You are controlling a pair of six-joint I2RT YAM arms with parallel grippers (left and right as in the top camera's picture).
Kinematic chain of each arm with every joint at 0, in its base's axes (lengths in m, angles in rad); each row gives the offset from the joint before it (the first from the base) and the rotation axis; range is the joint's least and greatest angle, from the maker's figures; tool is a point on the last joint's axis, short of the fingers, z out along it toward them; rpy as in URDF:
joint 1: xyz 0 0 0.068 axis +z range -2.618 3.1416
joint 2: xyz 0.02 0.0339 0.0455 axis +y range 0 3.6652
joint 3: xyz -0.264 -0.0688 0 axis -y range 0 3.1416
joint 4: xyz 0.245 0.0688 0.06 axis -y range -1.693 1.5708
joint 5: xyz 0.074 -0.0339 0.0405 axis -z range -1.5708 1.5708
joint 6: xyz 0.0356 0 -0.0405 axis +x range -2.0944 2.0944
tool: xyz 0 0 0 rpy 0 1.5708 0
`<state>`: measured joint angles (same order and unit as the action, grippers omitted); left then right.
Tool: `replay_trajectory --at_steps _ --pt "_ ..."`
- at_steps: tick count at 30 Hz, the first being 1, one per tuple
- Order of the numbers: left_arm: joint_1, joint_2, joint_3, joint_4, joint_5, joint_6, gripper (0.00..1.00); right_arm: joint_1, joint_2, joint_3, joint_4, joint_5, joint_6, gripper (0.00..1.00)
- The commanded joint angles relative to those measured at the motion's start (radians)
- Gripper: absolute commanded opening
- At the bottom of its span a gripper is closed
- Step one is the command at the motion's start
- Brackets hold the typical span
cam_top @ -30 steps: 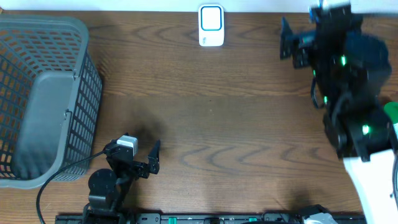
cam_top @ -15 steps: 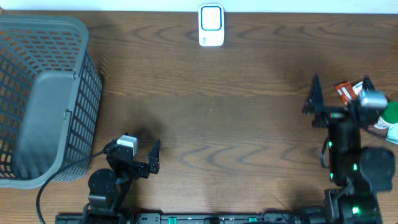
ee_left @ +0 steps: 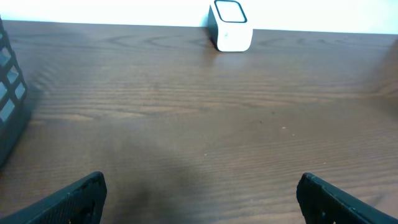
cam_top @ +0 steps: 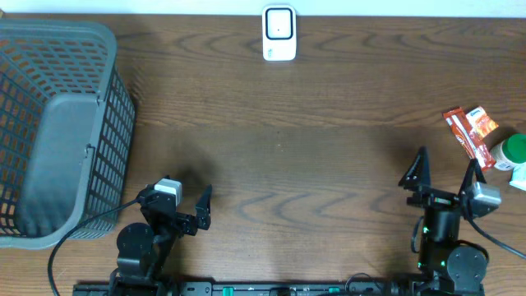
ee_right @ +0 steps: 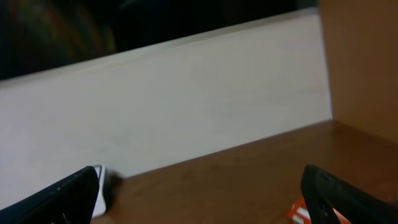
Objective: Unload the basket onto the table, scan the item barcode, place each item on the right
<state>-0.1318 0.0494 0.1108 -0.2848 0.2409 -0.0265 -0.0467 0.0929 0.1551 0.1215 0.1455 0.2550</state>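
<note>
Right pincer: jaws spread wide, nothing between them, moving at approx 5 o'clock well above the surface. The wrist view looks out level over the wood, not down at any item.

Left pincer: also wide open and empty, at approx 7 o'clock, facing 12 o'clock.

Your item, the orange-red packet, lies flat at approx 3 o'clock, up-right of the right pincer and apart from it. Barcode side: cannot tell. A green-capped bottle sits just beside it at the edge; expect crowding on approach from that side.

Scanner stands at 12 o'clock, well apart from the packet. Path between them looks unobstructed. Grey basket at 9 o'clock, no interference.
</note>
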Motion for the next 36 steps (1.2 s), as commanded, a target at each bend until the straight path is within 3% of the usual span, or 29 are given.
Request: replay_trajectory --at_steps 1,5,7,15,36 --pt "0.002 -0.005 -0.016 -0.024 0.009 -0.005 0.98 -0.043 -0.08 -0.076 0.002 -0.003 0.12 0.99" --pt "0.002 -0.005 -0.016 -0.024 0.009 -0.005 0.97 -0.058 -0.087 -0.15 0.008 -0.018 0.126 0.99" --pt "0.002 -0.005 -0.016 -0.024 0.009 -0.005 0.98 -0.058 -0.087 -0.15 -0.075 -0.017 0.116 0.99" --pt "0.002 -0.005 -0.015 -0.024 0.009 -0.005 0.98 -0.058 -0.087 -0.15 -0.189 -0.059 -0.057 0.99" --pt "0.002 -0.005 -0.016 -0.024 0.009 -0.005 0.98 -0.056 -0.087 -0.15 -0.189 -0.062 -0.058 0.99"
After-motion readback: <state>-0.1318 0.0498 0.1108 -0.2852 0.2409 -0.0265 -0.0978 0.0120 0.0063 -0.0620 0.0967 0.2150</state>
